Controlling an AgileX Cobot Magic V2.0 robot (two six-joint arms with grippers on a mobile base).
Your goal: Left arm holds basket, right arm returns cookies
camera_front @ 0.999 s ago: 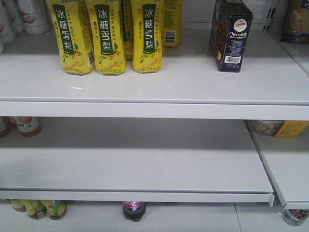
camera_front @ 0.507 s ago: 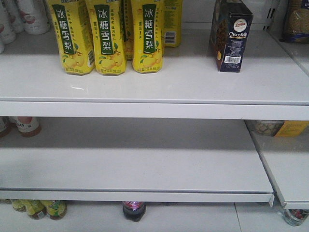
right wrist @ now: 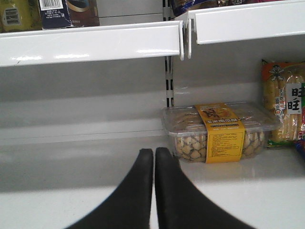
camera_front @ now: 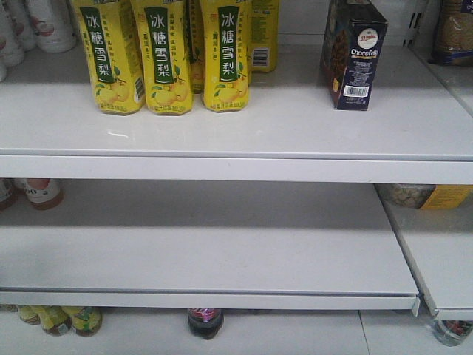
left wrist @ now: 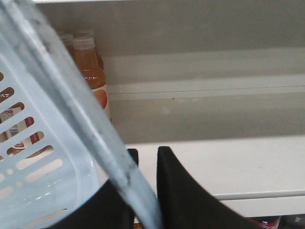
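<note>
Standing upright on the top shelf [camera_front: 295, 126] in the front view, the cookies [camera_front: 353, 55] are seen right of the yellow bottles [camera_front: 170, 55] and well apart from them; long axis vertical, narrow barcode face toward the camera. Navy carton, white "Chocofello" lettering, round red-white logo, cookie picture on the side face. No gripper is seen in this view.

Left wrist view: the basket [left wrist: 43, 157] handle is clamped between the left gripper [left wrist: 143, 191] fingers, light blue, slotted wall at left. Cookies are not shown here.

Right wrist view: the right gripper [right wrist: 153, 162] is shut with nothing between its fingers, aimed at the lower shelf beside a clear snack tub [right wrist: 219, 131]. Only the carton's bottom is caught at the upper left, on the shelf above, so the cookies lie up and left of it. Return is judged done; the right arm is judged nearer the carton.
</note>
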